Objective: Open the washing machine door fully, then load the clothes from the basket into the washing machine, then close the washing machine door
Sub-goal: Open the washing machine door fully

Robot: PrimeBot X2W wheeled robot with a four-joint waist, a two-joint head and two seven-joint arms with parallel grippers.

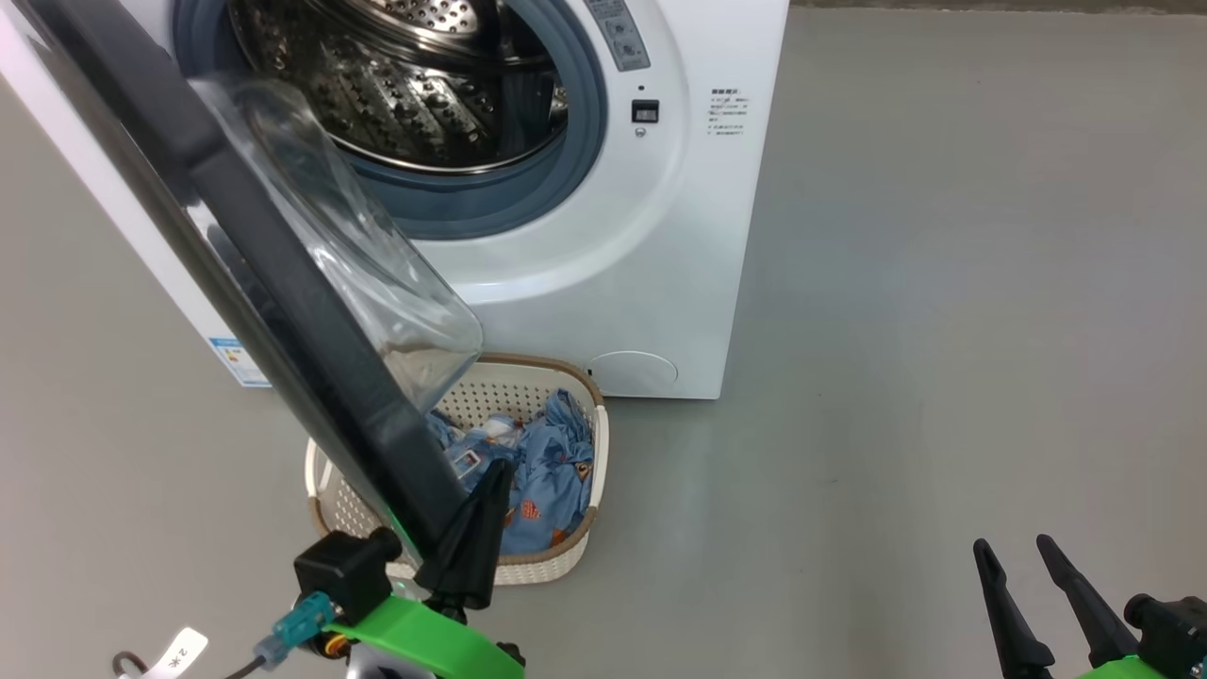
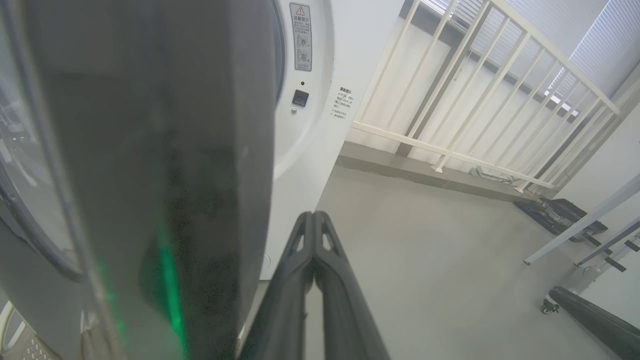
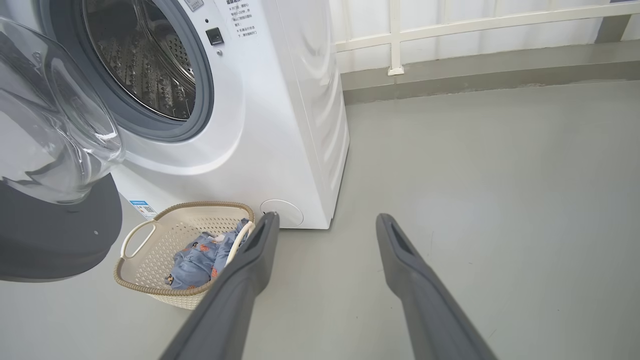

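**A:** Why does the large round glossy black door (image 1: 283,292) with the bulging clear porthole stand out at the left like that?

**B:** It is only part-way open, hanging over the floor. The left gripper (image 1: 495,476) is at its lower edge, on the inner side. Its two long dark fingers are pressed tight together with nothing between them. I judge they are set there to push the door wider. They look to be against the edge, but I cannot tell whether they actually touch it.

**A:** And the laundry?

**B:** The small cream-white perforated plastic basket (image 1: 600,443) with the brown woven rim sits on the grey floor (image 1: 896,377), partly under the door. It is just in front of the white boxy front-loading washing machine (image 1: 660,236). The light blue printed clothes (image 1: 552,471) lie inside the basket, and the steel drum (image 1: 424,85) looks empty.

**A:** The other arm?

**B:** The right gripper (image 1: 1013,543) hovers well apart at the lower right. Its fingers are spread wide and hold nothing, probably waiting for the clothes.
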